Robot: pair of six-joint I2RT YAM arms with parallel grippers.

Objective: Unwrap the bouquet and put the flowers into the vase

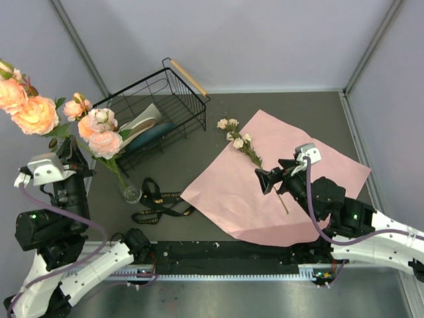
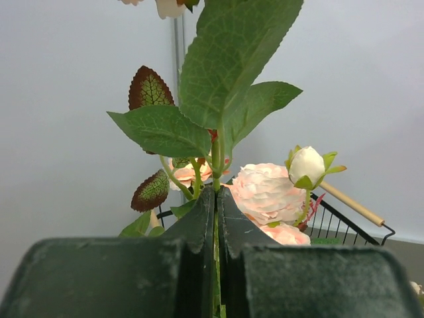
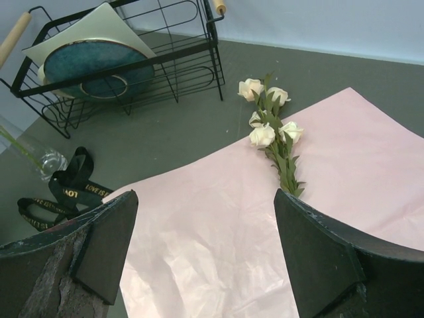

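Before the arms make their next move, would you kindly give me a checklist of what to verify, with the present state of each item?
1. Left gripper shut on the green stem of the peach roses: ok.
2. Right gripper open and empty above the pink paper: ok.
3. Cream rose sprig lies free, partly on the paper, nothing on top of it: ok.
4. Vase upright, with pink roses in it: ok.
5. Room in the vase for another stem: cannot tell.
6. Black ribbon clear of the vase's base: cannot tell; it lies very close.
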